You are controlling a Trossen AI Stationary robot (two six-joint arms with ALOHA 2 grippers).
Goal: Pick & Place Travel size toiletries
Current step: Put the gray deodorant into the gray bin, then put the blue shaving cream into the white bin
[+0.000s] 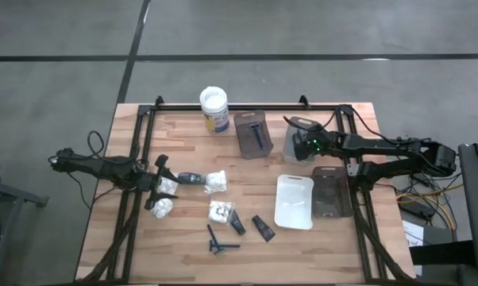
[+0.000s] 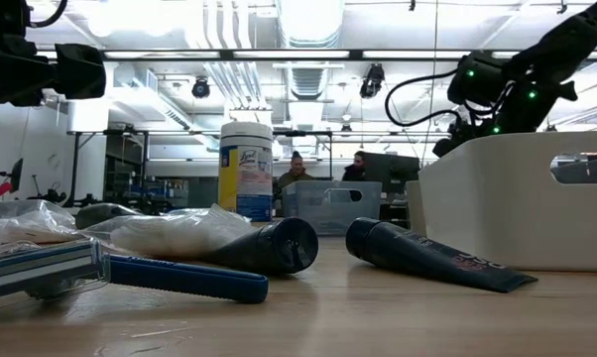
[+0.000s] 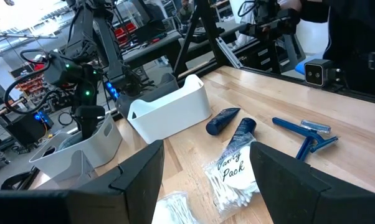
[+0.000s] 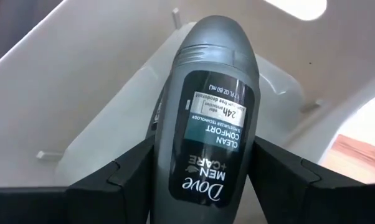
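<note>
Lettering on the dark grey oval bottle (image 4: pixel 207 118) reads "Dove MEN+CARE", "CLEAN COMFORT", "24h" and "50 ml". It sits between the right gripper (image 4: pixel 206 186) fingers, over a pale grey tray (image 4: pixel 81 106) at the table's far right; whether the fingers press it or have let go cannot be told. In the high view that right gripper (image 1: pixel 305 143) hangs over this tray (image 1: pixel 291 149). The left gripper (image 1: pixel 161 184), fingers spread and holding nothing, hovers at the near left over white packets (image 1: pixel 164 208). A packet of cotton swabs (image 3: pixel 232 180) carries the words "Vanity Pack" (script lettering). Two black tubes (image 3: pixel 231 124) and two blue razors (image 3: pixel 303 130) lie on the wood near a white tray (image 3: pixel 169 112). A third razor lies in a smoky tray (image 1: pixel 251 135), beside a white-lidded tub (image 1: pixel 214 110) (label unreadable).
</note>
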